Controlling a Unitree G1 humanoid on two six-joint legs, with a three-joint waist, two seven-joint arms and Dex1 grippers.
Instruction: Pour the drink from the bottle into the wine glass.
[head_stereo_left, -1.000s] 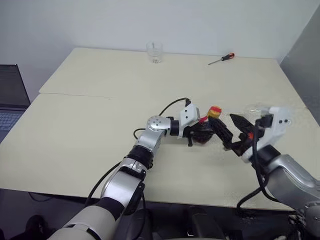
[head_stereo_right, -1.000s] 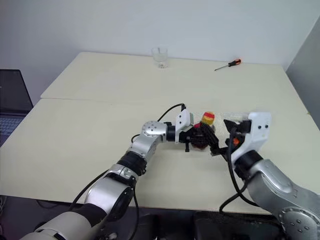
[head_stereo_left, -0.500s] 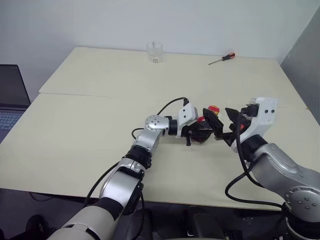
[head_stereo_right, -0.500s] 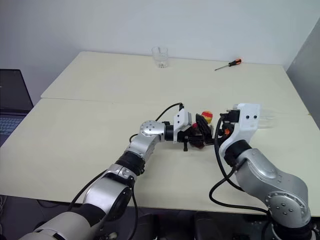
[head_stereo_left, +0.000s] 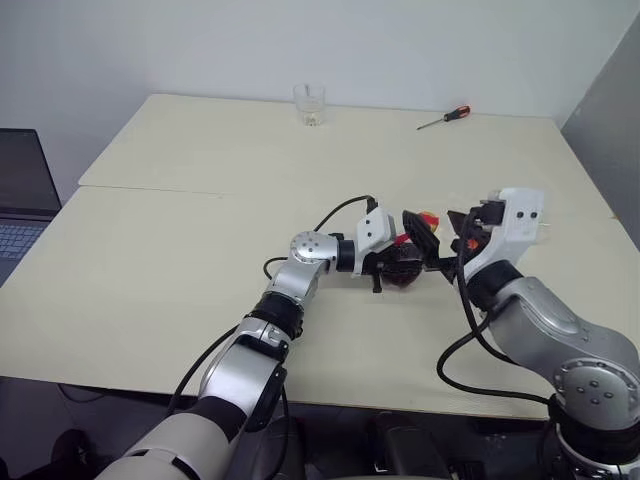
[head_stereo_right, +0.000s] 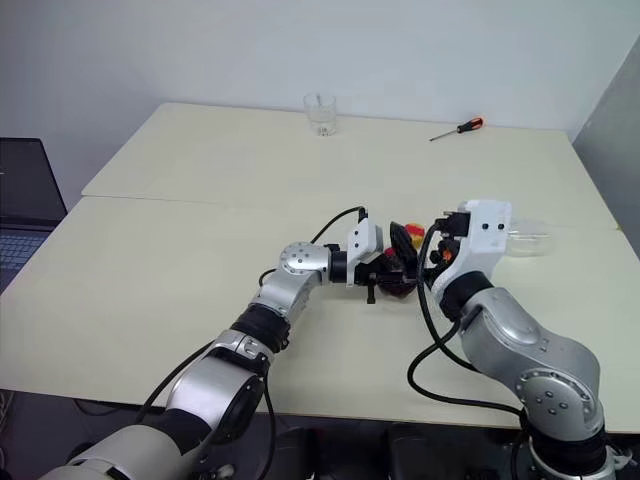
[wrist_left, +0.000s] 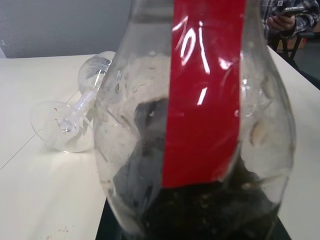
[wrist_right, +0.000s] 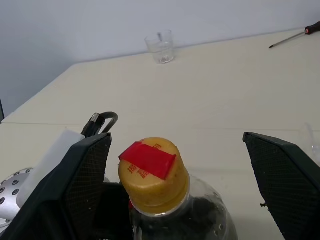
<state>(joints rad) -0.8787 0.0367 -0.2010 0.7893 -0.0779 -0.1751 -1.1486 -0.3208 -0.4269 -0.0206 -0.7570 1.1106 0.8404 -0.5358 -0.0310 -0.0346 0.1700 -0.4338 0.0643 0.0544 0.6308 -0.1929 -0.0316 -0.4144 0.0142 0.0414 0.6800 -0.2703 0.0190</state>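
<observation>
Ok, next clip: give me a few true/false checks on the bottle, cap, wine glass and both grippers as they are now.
1. The left gripper is shut on the bottle. True.
2. The cap is already off the bottle. False: the yellow-and-red cap sits on the neck.
3. The wine glass stands upright. False: it lies on its side on the table.
4. The right gripper is open, one finger on either side of the cap. True.
5. The tumbler holds dark drink. False: it looks clear; the drink is in the bottle.
</observation>
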